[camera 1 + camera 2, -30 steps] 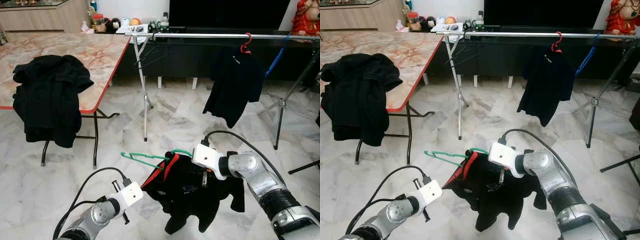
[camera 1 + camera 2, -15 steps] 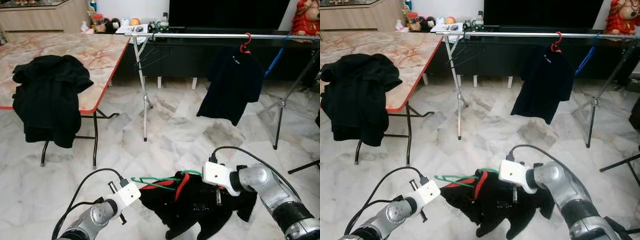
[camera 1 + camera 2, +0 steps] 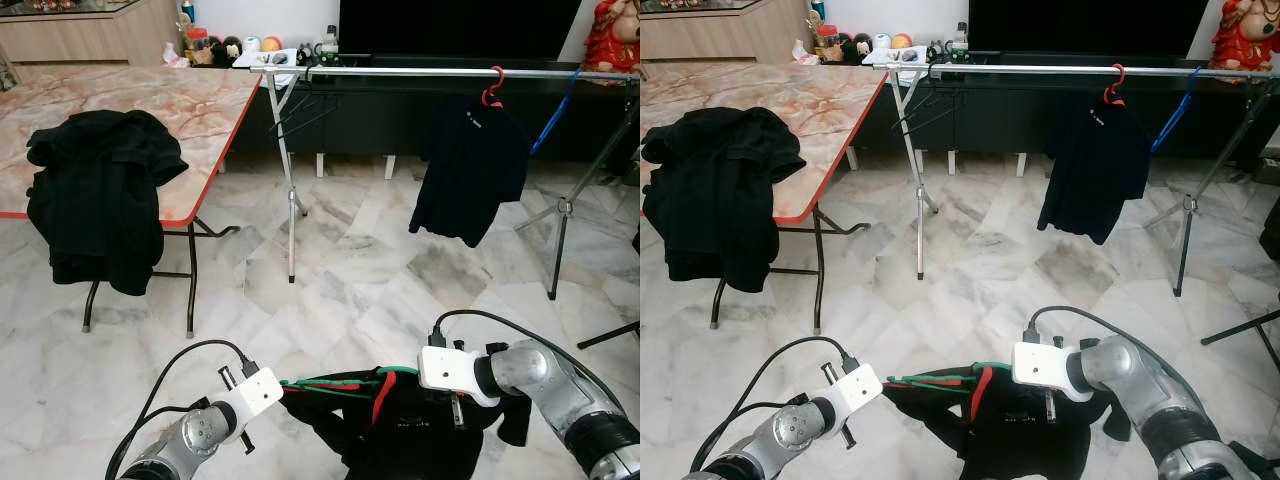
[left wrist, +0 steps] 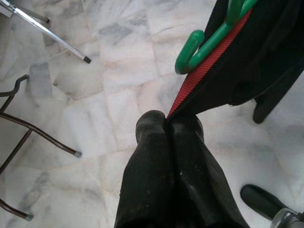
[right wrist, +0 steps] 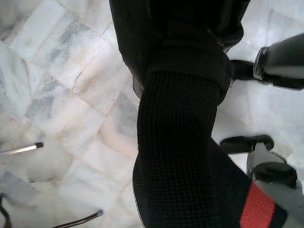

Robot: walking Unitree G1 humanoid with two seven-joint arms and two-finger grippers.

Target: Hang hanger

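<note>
Still unhung: green hanger (image 3: 335,381) with black shirt (image 3: 1025,430), well short of the rail (image 3: 450,72).
Left gripper (image 4: 168,124) clenched on the red trim; right gripper holding the shirt; carry and hooking remain.

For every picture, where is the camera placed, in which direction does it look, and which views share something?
Left eye view: head, forward and down; both arms, clothes rail, table.
Right eye view: same scene; right pincer over black shirt.
Left wrist view: along the left pincer, shut on the shirt's red trim beside green hanger.
Right wrist view: floorward, shirt close.
Shared: the shirt, in all four.
</note>
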